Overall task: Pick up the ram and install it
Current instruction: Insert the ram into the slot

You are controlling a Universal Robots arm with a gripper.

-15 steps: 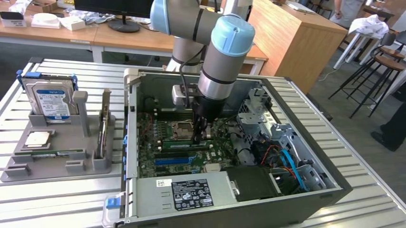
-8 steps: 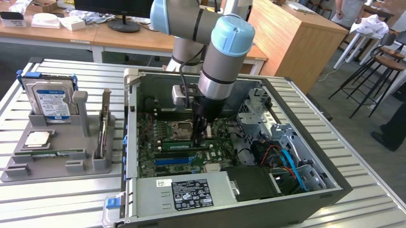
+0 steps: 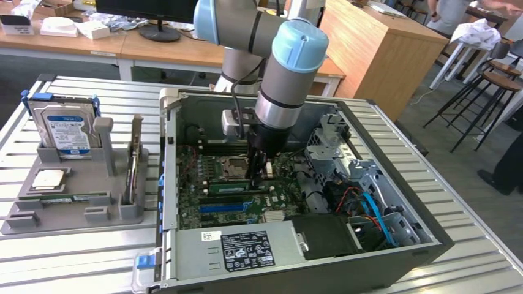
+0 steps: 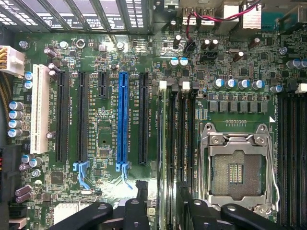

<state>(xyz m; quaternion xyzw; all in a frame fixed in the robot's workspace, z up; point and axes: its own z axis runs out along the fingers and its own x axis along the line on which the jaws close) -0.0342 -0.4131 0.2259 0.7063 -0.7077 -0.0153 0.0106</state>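
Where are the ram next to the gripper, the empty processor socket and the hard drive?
ram [image 3: 233, 187]: exterior view, middle of the green stick's long face.
processor socket [image 4: 235, 170]: wrist view, the bare contact field at its centre.
hard drive [image 3: 67, 131]: exterior view, its blue-and-white label.

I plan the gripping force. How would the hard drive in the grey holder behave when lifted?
The hard drive looks like a rigid metal box, so probably stiff and heavy for its size. Its smooth label may be slippery. Upright in the grey holder, it could tip.
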